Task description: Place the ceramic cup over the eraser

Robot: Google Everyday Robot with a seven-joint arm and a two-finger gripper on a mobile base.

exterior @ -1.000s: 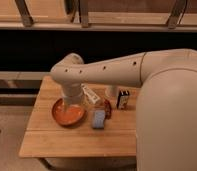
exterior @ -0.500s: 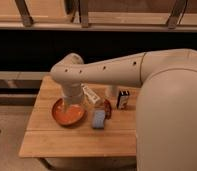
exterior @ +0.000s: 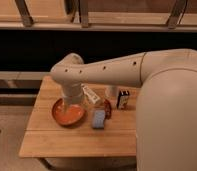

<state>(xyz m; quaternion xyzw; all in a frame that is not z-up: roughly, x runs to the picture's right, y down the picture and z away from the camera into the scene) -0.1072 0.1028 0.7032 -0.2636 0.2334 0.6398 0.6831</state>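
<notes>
Wooden table [exterior: 57, 142], tool [exterior: 76, 102] above round orange bowl [exterior: 59, 116], state unclear, tapered cream cup [exterior: 111, 91], blocky black eraser [exterior: 123, 99]

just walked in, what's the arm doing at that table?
The robot's arm reaches over the wooden table. Its gripper hangs open above the orange bowl, seemingly holding nothing. The ceramic cup stands further back, beside the eraser, not yet over it. A blue-grey pad lies nearer the front.
</notes>
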